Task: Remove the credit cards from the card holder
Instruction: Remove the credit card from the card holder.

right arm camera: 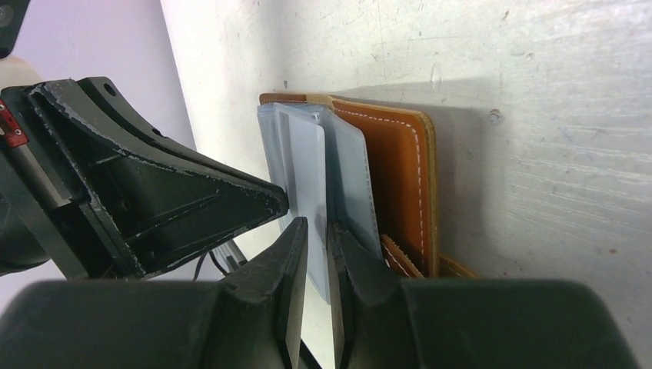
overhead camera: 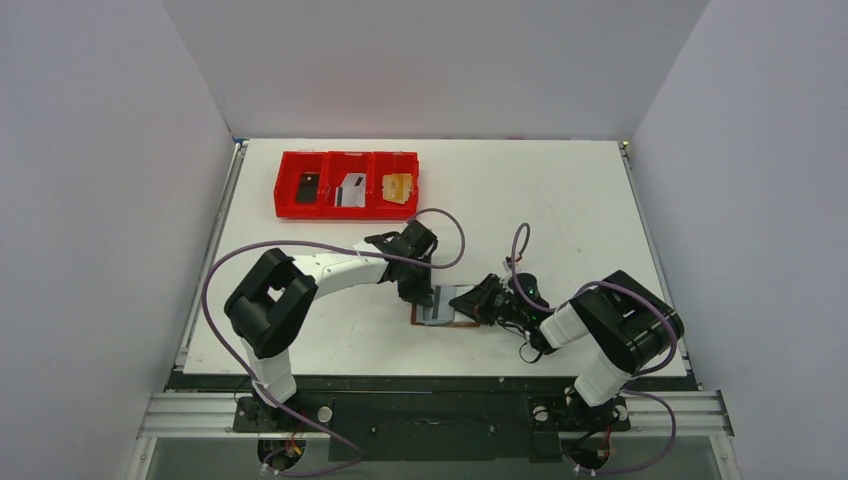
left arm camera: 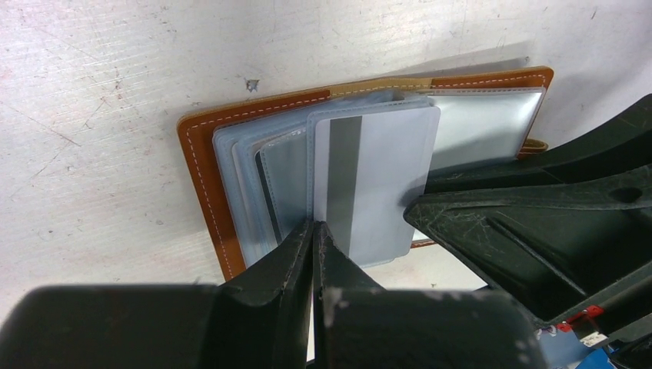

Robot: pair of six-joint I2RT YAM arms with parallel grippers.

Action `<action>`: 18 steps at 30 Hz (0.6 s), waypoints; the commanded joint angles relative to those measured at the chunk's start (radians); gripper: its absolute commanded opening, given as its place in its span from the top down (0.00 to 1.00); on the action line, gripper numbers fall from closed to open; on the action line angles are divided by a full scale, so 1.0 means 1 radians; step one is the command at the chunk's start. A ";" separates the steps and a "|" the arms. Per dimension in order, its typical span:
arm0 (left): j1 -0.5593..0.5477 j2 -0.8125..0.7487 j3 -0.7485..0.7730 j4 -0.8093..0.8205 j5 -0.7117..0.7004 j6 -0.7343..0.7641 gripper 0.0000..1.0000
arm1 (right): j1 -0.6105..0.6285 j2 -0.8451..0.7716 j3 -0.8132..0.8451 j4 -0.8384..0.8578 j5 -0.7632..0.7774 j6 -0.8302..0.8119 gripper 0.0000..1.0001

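From above, some cards (overhead camera: 350, 190) lie in the red tray (overhead camera: 345, 213), and the card holder (overhead camera: 437, 310) is open between the arms. Left wrist: the left gripper (left arm camera: 315, 228) is pinched on the edge of a clear sleeve, a striped card (left arm camera: 377, 184) still inside. Right wrist: the right gripper (right arm camera: 317, 227), slightly apart, straddles a clear sleeve (right arm camera: 307, 169).

Left arm (overhead camera: 335, 268) and right arm (overhead camera: 575, 320) reach inward, low; left gripper (left arm camera: 315, 227) closed tight, right gripper (right arm camera: 319, 224) jaws a slit apart.

Light: I see bright, even light from above | Shadows: soft, beside the card holder (right arm camera: 400, 177) | Focus: the left gripper (left arm camera: 314, 231) blurs close to my wrist lens
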 commanded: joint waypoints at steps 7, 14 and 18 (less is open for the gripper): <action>-0.002 0.104 -0.048 -0.067 -0.105 0.019 1.00 | -0.020 0.011 -0.034 0.142 -0.006 0.030 0.88; -0.002 0.107 -0.047 -0.068 -0.104 0.018 1.00 | -0.028 0.014 -0.039 0.151 -0.002 0.034 0.92; -0.002 0.107 -0.048 -0.069 -0.104 0.018 1.00 | -0.028 0.016 -0.040 0.151 -0.002 0.034 0.97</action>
